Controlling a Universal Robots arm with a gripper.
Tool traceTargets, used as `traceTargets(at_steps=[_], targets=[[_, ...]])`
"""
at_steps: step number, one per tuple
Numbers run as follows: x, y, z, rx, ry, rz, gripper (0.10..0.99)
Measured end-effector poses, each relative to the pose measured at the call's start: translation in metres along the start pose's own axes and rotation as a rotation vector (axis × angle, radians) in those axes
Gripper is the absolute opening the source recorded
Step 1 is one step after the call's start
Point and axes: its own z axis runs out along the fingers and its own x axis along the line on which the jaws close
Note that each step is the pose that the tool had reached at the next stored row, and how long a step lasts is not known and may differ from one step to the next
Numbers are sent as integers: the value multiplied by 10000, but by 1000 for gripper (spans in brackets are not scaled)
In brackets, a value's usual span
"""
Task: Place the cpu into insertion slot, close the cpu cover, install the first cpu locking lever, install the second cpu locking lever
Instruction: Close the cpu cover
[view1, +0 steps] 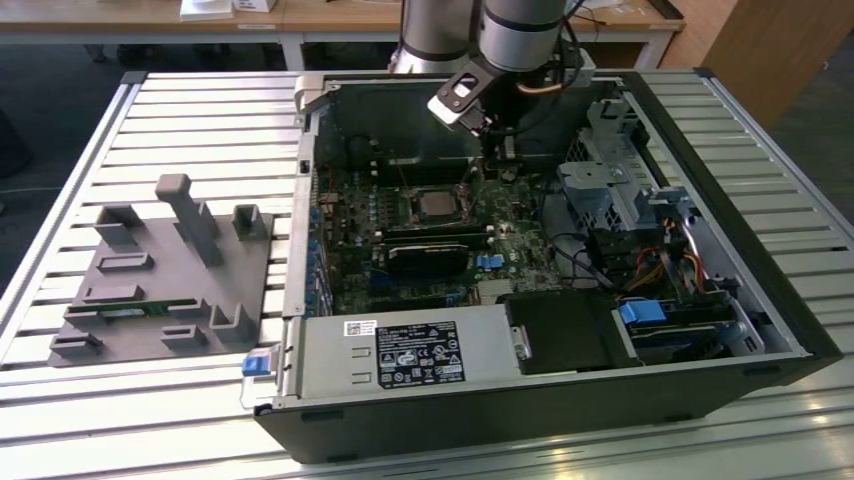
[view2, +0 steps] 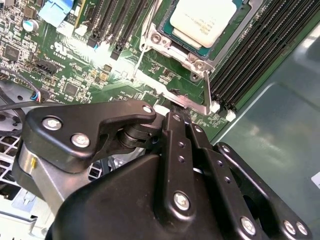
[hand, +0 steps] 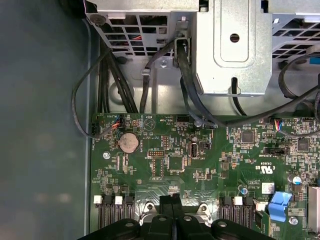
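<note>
Silver-topped cpu (view2: 202, 20) is sitting in the insertion slot (view2: 186, 46), with the cpu cover (view2: 190, 59) lying closed around it, so those steps look done. The hand (view2: 181, 119), clenched on nothing visible, is hovering just beside a locking lever (view2: 207, 92); latching looks unfinished.

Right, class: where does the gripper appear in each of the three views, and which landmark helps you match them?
Exterior view: the gripper hangs inside the computer case, close to the cpu.
Second wrist view: the gripper is in the foreground, tip near the cpu.
First wrist view: the gripper reaches between two groups of memory slots.
Shared landmark: the green motherboard.
</note>
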Motion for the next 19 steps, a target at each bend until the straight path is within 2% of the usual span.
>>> traceTargets(at_steps=[19], targets=[[0, -54, -1, 0, 0, 0, 106]])
